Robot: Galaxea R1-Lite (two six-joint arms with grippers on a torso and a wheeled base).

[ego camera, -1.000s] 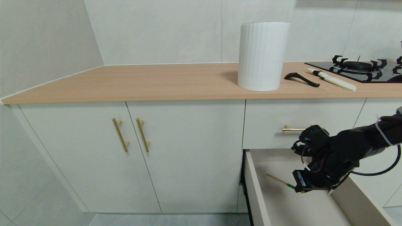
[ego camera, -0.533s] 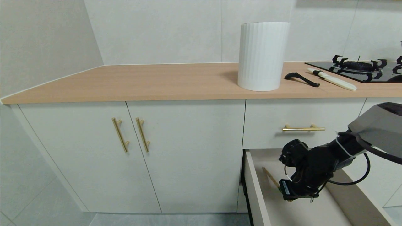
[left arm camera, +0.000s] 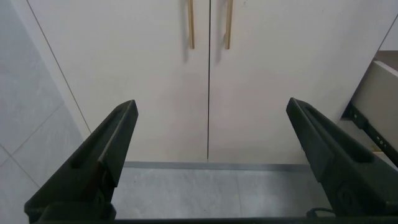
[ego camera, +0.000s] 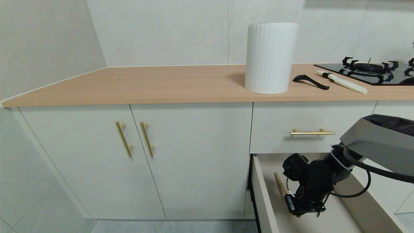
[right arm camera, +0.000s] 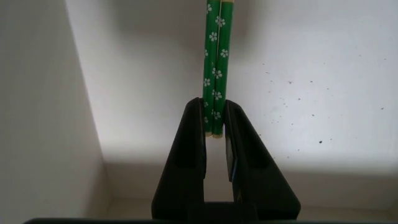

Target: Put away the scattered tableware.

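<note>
the right gripper (ego camera: 302,210) hangs inside the open drawer (ego camera: 261,194), its 2 black fingers (right arm camera: 194,134) drawn narrow and pinching a pair of chopsticks (right arm camera: 215,56) side by side. from the right wrist view the sticks are slim, glossy green, printed with small white flowers. they run out from the fingers over the drawer's pale, matte, lightly speckled floor, close to 1 side wall. whether they touch that floor cannot be told. the head view adds their plain tan wooden end (ego camera: 278,183), slanting out beside the drawer's left wall.

the left gripper (left arm camera: 210,109) is spread wide and holds nothing. its 2 flat, dark, wedge-shaped fingers (left arm camera: 115,140) frame 2 smooth cream cabinet doors with slim brass bar handles (left arm camera: 191,25) and grey floor tiles below.

on the wood-grain worktop (ego camera: 145,85) stand a tall white ribbed cylinder (ego camera: 271,58), a curved black utensil (ego camera: 310,81) and a long white knife-like piece (ego camera: 343,83), near a glossy black gas hob (ego camera: 368,69). a closed drawer front with a brass handle (ego camera: 312,132) sits above the open drawer.
</note>
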